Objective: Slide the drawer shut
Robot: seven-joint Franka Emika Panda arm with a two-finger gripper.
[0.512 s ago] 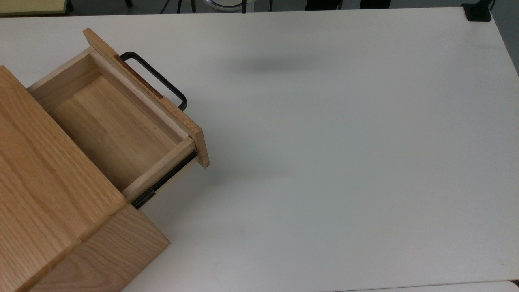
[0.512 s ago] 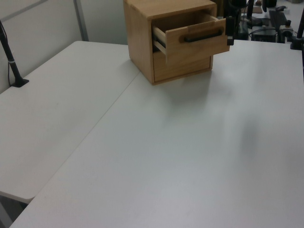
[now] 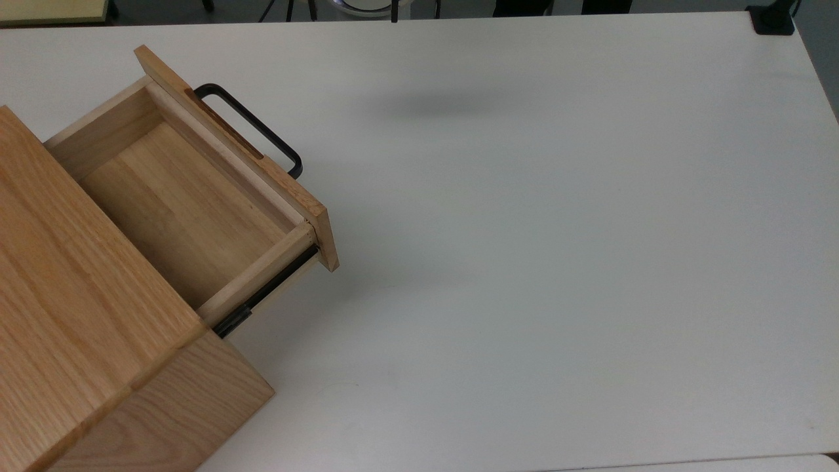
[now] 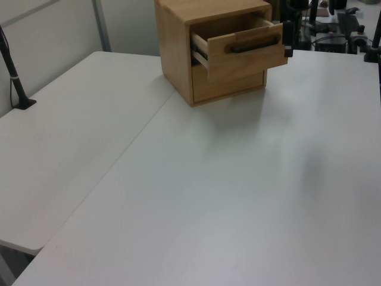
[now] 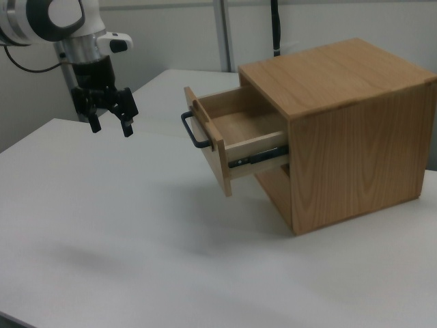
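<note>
The light wooden drawer stands pulled out of the oak cabinet at the top view's left, its inside bare. Its flat front panel carries a thin black U-shaped handle, and a black side rail shows under the box. In the left view the drawer juts from the cabinet at the table's far end. In the right view my gripper hangs open above the table, well to the left of the handle and apart from it, holding nothing.
The white table stretches wide beside the cabinet. A second white table adjoins it on the left view's left, with a black pole clamp. A black clamp sits at the top view's far right corner.
</note>
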